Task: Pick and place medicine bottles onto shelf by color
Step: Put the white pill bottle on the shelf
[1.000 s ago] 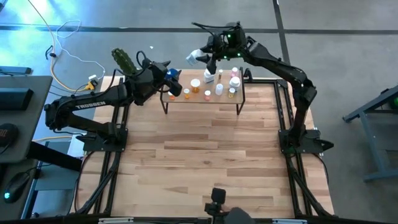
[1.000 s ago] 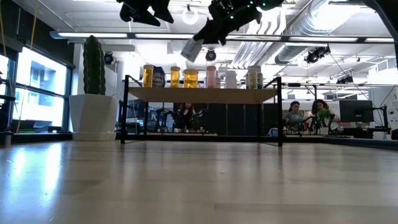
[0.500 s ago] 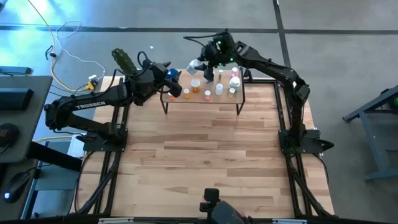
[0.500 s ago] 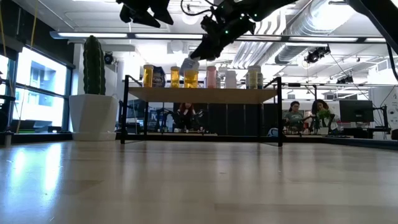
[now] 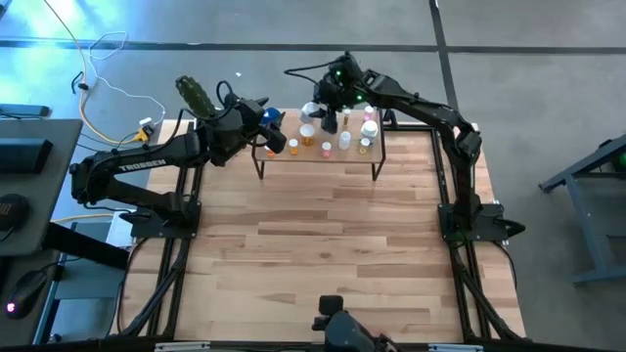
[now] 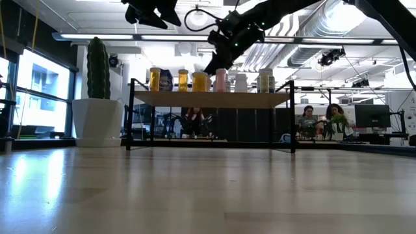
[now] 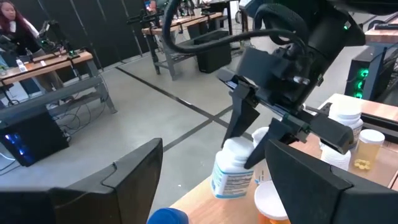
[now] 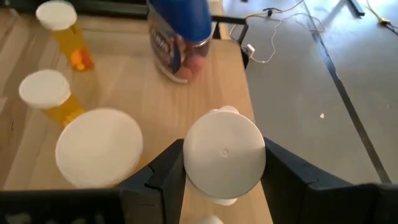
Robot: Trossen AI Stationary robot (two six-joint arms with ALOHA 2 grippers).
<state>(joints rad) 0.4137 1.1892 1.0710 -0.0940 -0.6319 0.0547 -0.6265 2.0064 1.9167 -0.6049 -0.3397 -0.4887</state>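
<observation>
The right gripper [image 5: 315, 108] is clamped on a white bottle [image 8: 224, 153] and holds it over the back left part of the shelf [image 5: 333, 156], close to the bottles that already stand there. In the right wrist view the bottle's cap shows between the two fingers [image 8: 165, 171], above bare board, with a large white cap [image 8: 98, 147] beside it, two orange vials [image 8: 50, 96] further on, and the blue bottle [image 8: 180, 37] beyond.

To do this step well, I think the bottle should go straight down onto the free spot near the other white ones, upright, and the fingers should part only when its base rests on the board. The space is narrow, so a sideways move could knock a neighbour over.

The right arm reaches far across the table, with its wrist bent down over the shelf. In the left wrist view the bottle [image 7: 233, 168] hangs slightly tilted between the fingers.

The left gripper [image 5: 269, 122] waits at the left end of the shelf, with its fingers apart and nothing between them.
</observation>
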